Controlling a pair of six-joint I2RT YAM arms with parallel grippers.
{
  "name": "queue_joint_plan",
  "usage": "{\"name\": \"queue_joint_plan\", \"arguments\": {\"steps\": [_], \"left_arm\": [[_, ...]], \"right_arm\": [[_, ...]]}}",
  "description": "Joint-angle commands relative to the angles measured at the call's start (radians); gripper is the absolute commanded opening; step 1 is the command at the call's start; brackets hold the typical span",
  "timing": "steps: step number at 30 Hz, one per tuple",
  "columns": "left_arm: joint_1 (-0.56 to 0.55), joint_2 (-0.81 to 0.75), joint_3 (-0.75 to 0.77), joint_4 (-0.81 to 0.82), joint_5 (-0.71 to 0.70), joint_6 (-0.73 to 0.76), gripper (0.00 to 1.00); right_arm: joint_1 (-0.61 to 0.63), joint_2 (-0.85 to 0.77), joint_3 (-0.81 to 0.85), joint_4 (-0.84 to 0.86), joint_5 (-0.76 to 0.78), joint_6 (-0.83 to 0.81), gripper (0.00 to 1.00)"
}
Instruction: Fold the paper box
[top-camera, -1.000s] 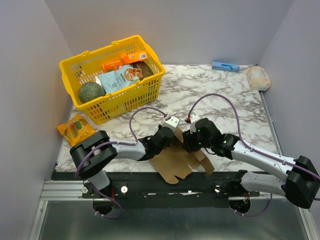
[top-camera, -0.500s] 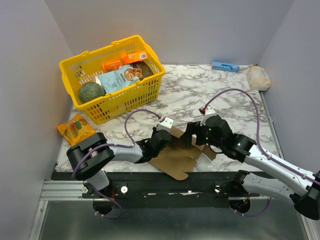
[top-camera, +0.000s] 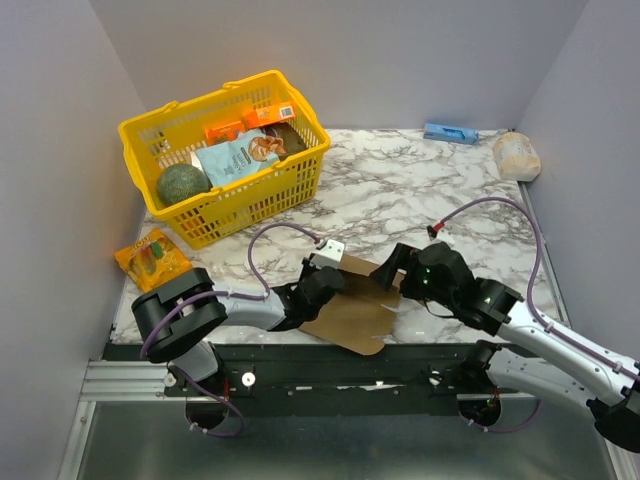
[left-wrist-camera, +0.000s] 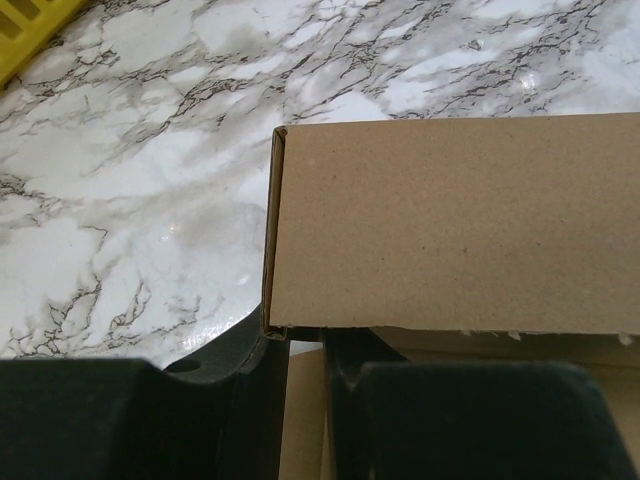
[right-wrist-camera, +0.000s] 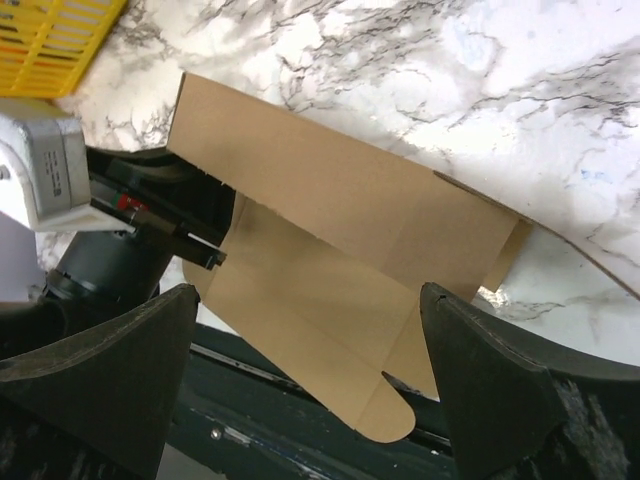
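Observation:
The paper box (top-camera: 355, 315) is a flat brown cardboard sheet at the table's front edge, with one long panel folded over on itself. In the left wrist view the folded panel (left-wrist-camera: 450, 220) fills the upper right. My left gripper (top-camera: 318, 287) is shut on the sheet's left edge, and cardboard sits in the narrow slot between its fingers (left-wrist-camera: 305, 395). My right gripper (top-camera: 398, 275) is open and empty at the sheet's right end. In the right wrist view its fingers (right-wrist-camera: 100, 385) stand wide apart above the sheet (right-wrist-camera: 340, 220) without touching it.
A yellow basket (top-camera: 300, 170) with groceries stands at the back left. An orange packet (top-camera: 152, 255) lies at the left edge. A small blue box (top-camera: 450, 132) and a pale bag (top-camera: 516, 155) lie at the back right. The black rail (top-camera: 330, 365) runs along the front.
My right arm has drawn back to the right, away from the sheet's middle. The sheet's right flaps no longer stick out and it lies more compact. My left gripper has kept its hold.

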Motion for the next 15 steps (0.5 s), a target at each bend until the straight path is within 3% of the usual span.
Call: {"name": "queue_joint_plan", "arguments": {"steps": [1, 15], "left_arm": [[-0.01, -0.009, -0.025, -0.052, -0.056, -0.009, 0.26], [-0.036, -0.062, -0.052, -0.058, -0.071, -0.007, 0.26]], "right_arm": [[-0.037, 0.018, -0.021, 0.019, 0.068, 0.036, 0.99], [-0.149, 0.083, -0.192, 0.316, -0.082, 0.142, 0.97]]}}
